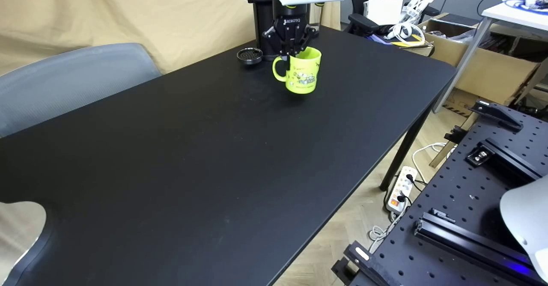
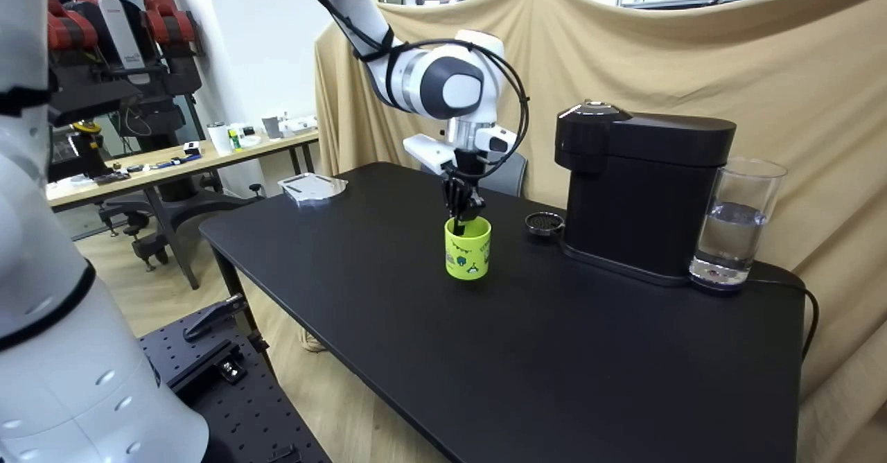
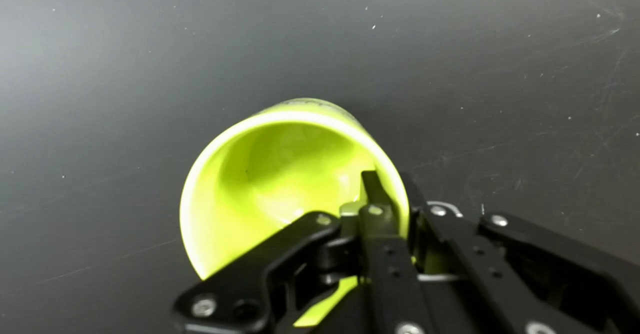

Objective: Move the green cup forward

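Lime yellow-green fills my grasp: the cup [image 1: 302, 75] is pinched at its wall by my gripper [image 3: 392, 186], the fingers [image 3: 374, 190] drawn together, one inside the mouth and one outside, on the side where the handle [image 1: 275, 70] loops out. Small printed drawings show on the cup's outer wall. I hold it close to upright, its base on or just above the black table [image 1: 192, 170]; which of the two I cannot tell. Near it is a round black dish [image 2: 544, 222] with a shiny rim, and beyond that stands a black coffee machine [image 2: 637, 199]. In an exterior view, a clear vessel of water [image 2: 738, 234] stands just beside the machine.
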You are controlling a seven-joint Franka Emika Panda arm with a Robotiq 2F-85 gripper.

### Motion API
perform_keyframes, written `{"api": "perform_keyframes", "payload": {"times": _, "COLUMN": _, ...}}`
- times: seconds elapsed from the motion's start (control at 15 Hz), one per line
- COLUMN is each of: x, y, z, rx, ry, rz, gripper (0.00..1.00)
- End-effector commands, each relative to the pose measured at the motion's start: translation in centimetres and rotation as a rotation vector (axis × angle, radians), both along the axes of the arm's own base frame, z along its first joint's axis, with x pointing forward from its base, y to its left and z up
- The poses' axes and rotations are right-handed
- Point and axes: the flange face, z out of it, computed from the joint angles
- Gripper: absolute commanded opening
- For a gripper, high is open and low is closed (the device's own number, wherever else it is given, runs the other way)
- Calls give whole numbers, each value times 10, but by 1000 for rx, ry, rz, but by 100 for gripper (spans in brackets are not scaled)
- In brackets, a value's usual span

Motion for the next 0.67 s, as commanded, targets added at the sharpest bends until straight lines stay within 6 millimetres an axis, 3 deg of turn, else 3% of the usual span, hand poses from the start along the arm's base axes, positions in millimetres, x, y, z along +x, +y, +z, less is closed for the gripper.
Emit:
{"api": "perform_keyframes", "payload": {"times": 0.0, "x": 18, "y": -4, "z": -8, "rx": 7, "ry": 40, "rz": -16, "gripper": 3}}
{"api": "perform_keyframes", "payload": {"times": 0.33, "x": 27, "y": -5, "z": -23, "rx": -21, "ry": 68, "rz": -19, "gripper": 3}}
{"api": "perform_keyframes", "payload": {"times": 0.47, "x": 29, "y": -5, "z": -25, "rx": -28, "ry": 74, "rz": -18, "gripper": 36}}
{"api": "perform_keyframes", "payload": {"times": 0.6, "x": 30, "y": -4, "z": -23, "rx": -35, "ry": 78, "rz": -17, "gripper": 48}}
